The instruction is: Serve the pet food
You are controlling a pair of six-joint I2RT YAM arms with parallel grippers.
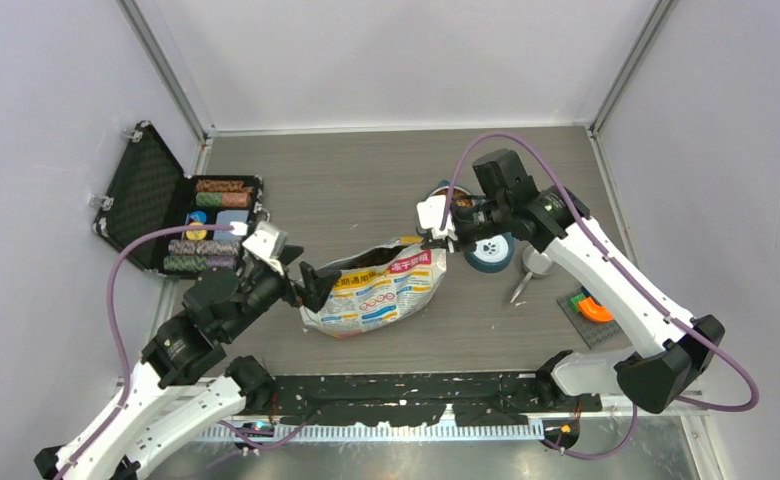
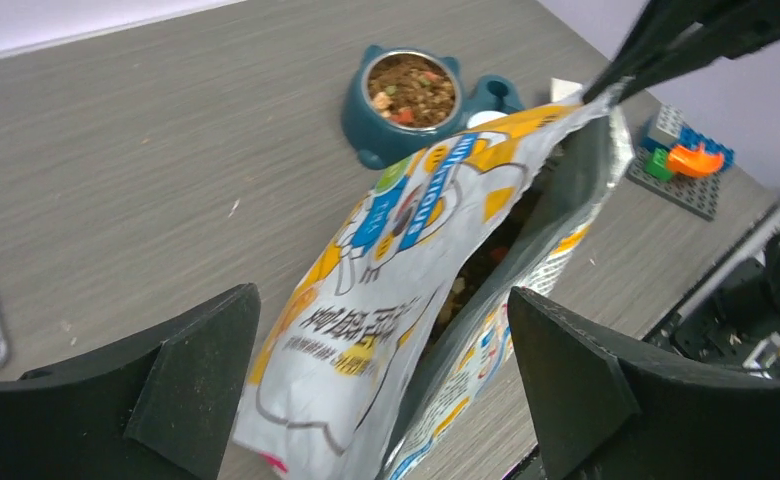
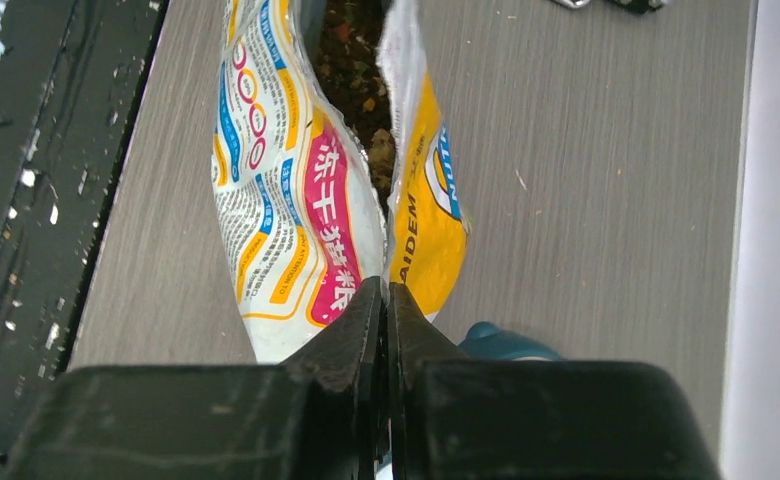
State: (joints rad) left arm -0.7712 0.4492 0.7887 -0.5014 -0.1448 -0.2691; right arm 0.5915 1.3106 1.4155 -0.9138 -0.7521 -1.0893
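The pet food bag (image 1: 376,288) is upright mid-table, white with yellow and pink print. Its mouth gapes and brown pet food (image 2: 476,275) shows inside, also in the right wrist view (image 3: 351,60). My right gripper (image 1: 434,240) is shut on the bag's top edge (image 3: 386,290) and holds it up. My left gripper (image 1: 311,283) is open, its fingers (image 2: 196,370) wide apart on either side of the bag's other end (image 2: 396,270), not pinching it. A teal pet bowl (image 2: 411,95) holds kibble just beyond the bag. A metal scoop (image 1: 534,268) lies right of the bowl.
An open black case of poker chips (image 1: 181,215) sits at the far left. A small toy brick plate with an orange piece (image 1: 591,308) lies at the right. A black strip (image 1: 416,395) runs along the near table edge. Walls enclose the table on three sides.
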